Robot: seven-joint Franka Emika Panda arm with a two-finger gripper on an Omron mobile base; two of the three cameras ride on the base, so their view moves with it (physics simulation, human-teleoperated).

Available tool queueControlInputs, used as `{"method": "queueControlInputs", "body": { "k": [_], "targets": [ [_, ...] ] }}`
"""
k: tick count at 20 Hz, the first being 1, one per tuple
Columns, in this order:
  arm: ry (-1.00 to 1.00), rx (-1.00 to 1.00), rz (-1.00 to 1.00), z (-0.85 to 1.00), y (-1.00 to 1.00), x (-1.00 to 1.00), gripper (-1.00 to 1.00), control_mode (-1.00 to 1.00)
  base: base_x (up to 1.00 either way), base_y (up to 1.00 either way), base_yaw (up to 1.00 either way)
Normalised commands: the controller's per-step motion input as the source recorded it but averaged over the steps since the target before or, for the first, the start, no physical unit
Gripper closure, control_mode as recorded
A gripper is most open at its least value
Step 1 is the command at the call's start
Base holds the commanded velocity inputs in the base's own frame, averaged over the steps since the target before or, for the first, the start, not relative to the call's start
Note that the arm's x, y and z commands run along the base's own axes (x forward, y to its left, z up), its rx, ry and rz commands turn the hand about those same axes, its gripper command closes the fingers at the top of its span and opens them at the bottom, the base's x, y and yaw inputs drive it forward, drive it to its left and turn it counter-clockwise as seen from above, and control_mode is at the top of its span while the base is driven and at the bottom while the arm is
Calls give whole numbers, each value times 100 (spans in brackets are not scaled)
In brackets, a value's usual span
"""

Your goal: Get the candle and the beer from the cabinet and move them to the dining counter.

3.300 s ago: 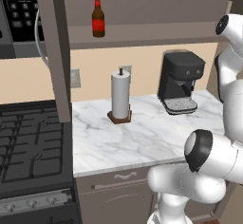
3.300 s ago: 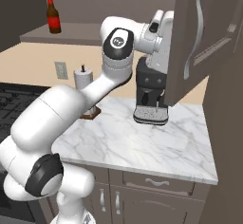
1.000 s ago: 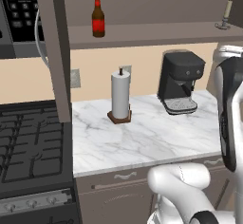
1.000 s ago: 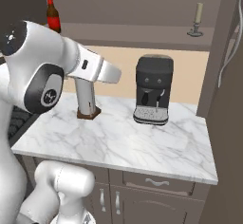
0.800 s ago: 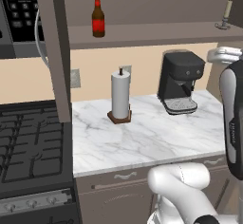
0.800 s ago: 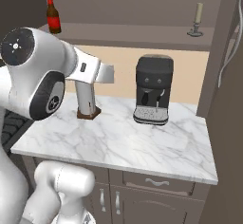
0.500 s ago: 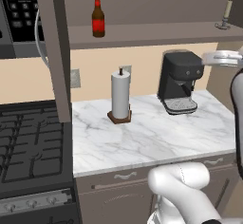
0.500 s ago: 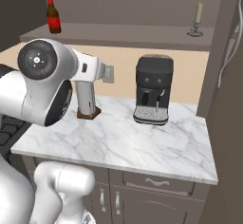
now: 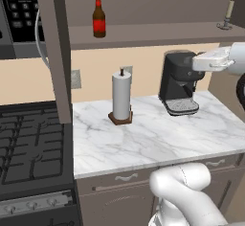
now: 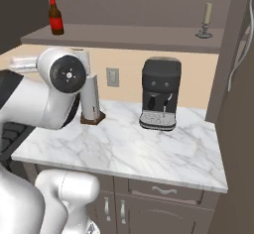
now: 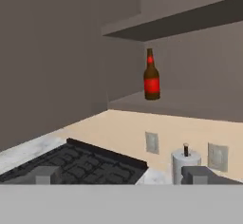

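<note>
On cabinet [image 9: 143, 33] shelf: beer [image 9: 98, 16] at left end, candle [image 10: 205, 20] at right end, both upright, untouched. Gripper [image 11: 121, 175]: jaws wide apart, empty, facing beer from well off. Step: approach for first pick. Next: advance, straddle bottle body, close.

The white arm rises from its base, bends at a large dark-capped joint and reaches out level at mid height. The gripper [image 11: 121, 174] has its 2 jaws spread wide apart, with nothing between them.
</note>
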Motion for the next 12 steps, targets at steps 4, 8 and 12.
{"method": "queueControlInputs", "body": {
  "k": [4, 8, 12],
  "targets": [
    [-14, 0, 35, 7, 76, 23, -100, -100, 0, 0, 0],
    [1, 0, 16, 0, 59, 23, -100, -100, 0, 0, 0],
    [-4, 0, 0, 0, 6, 8, -100, -100, 0, 0, 0]
  ]
}}
